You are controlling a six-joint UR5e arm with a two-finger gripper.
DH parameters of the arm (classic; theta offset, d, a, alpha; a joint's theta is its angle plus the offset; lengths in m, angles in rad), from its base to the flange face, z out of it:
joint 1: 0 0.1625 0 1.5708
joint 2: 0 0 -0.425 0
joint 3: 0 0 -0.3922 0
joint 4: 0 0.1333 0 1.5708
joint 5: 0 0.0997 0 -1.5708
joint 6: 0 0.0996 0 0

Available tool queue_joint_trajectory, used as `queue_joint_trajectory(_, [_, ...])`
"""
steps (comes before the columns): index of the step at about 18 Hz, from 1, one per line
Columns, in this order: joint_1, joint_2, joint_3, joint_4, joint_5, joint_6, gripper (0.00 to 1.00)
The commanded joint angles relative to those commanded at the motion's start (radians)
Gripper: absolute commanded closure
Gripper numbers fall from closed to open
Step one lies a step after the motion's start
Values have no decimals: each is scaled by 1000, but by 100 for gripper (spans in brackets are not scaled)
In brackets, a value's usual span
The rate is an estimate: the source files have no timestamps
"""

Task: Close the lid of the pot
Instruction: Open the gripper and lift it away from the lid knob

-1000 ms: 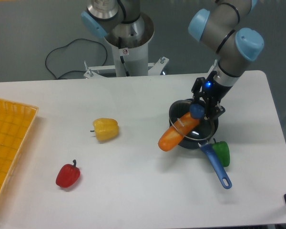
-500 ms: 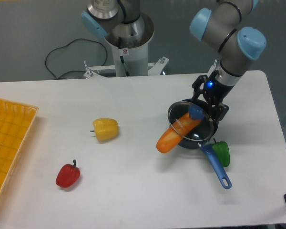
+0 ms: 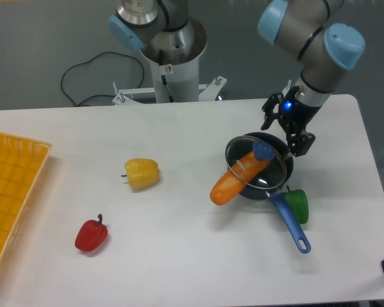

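Now the lid sits on the pot, propped by a carrot, and the arm hangs free just above.

Largest first: the grey-and-blue arm's black two-finger gripper (image 3: pixel 293 131) hovers beside the pot's far right rim, jaws parted and holding nothing. The small round black pan with a long blue handle (image 3: pixel 261 171) stands right of centre on the white table (image 3: pixel 179 256); in it lies an orange carrot (image 3: pixel 235 178), jutting out over the left rim. The round clear glass lid with a blue knob (image 3: pixel 264 150) rests on top, seemingly tilted by the carrot. Placement looks done; a flush seat would likely need the carrot shifted. A woven yellow basket (image 3: pixel 13 192) at the left edge appears empty.
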Motion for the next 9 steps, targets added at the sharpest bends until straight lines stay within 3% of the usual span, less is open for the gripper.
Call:
queue_joint_trajectory(3, [3, 8, 28, -5, 68, 6, 0])
queue_joint_trajectory(9, [49, 21, 35, 3, 74, 12, 0])
